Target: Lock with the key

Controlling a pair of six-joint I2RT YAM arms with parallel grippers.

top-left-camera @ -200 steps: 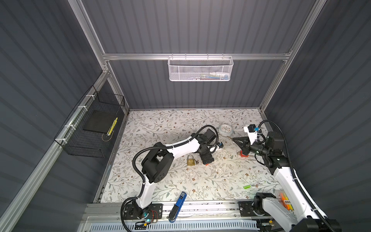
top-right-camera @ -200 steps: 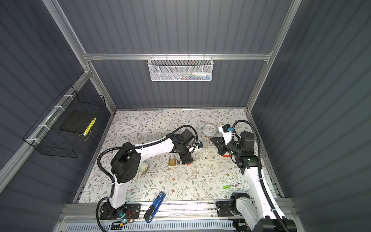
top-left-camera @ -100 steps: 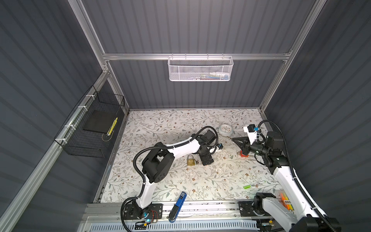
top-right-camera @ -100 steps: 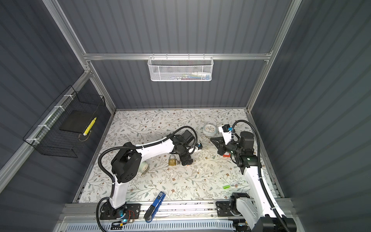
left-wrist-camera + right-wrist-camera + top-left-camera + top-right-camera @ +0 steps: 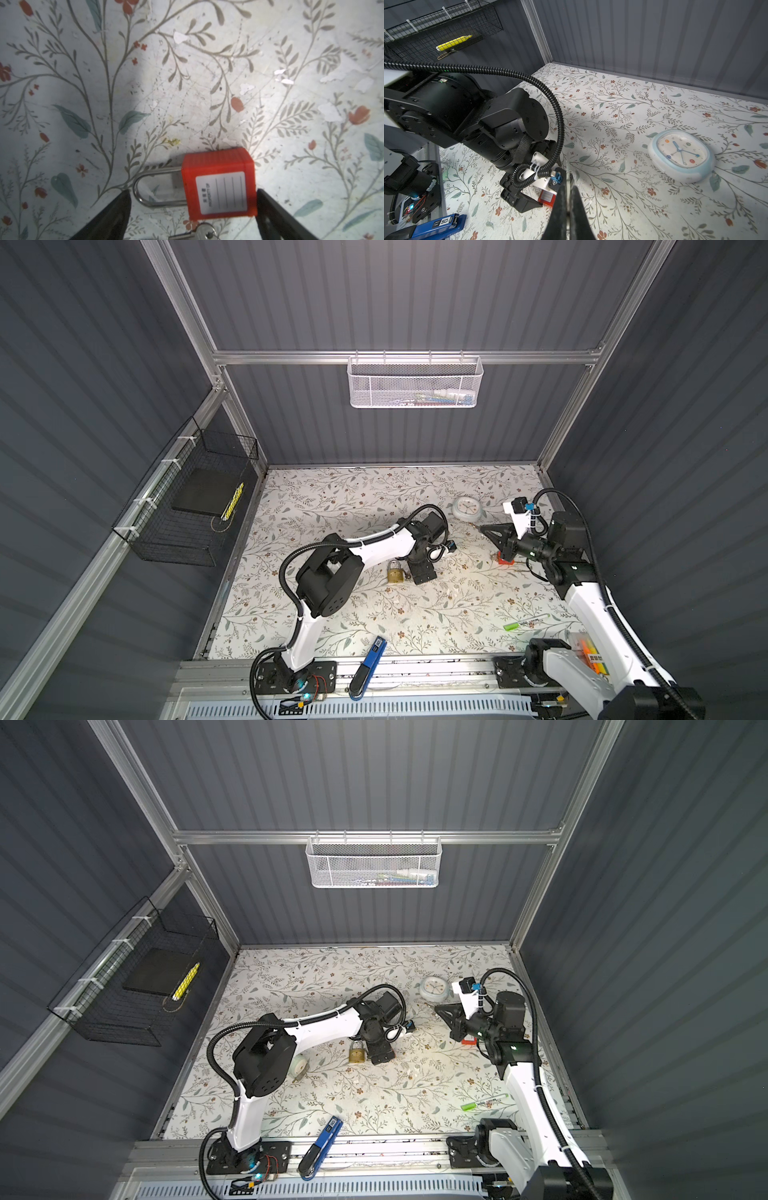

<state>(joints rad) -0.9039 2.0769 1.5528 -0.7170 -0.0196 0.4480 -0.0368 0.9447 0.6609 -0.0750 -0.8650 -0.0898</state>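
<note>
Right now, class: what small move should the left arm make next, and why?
Probably close the left arm's jaws on the red padlock: they stand open on either side of it, and it lies loose on the table, not yet gripped.

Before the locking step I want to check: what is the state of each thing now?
left gripper: fingers open, either side of red padlock
right gripper: shut on key
red padlock: flat on table, not gripped
brass padlock: flat on table, untouched
clock: lying face up

Floral mat (image 5: 374, 497) bright, walls (image 5: 415, 302) dark. Left wrist view: bright patch beside dark shadow. Right gripper (image 5: 568, 188), key (image 5: 568, 165) blurry up close.
</note>
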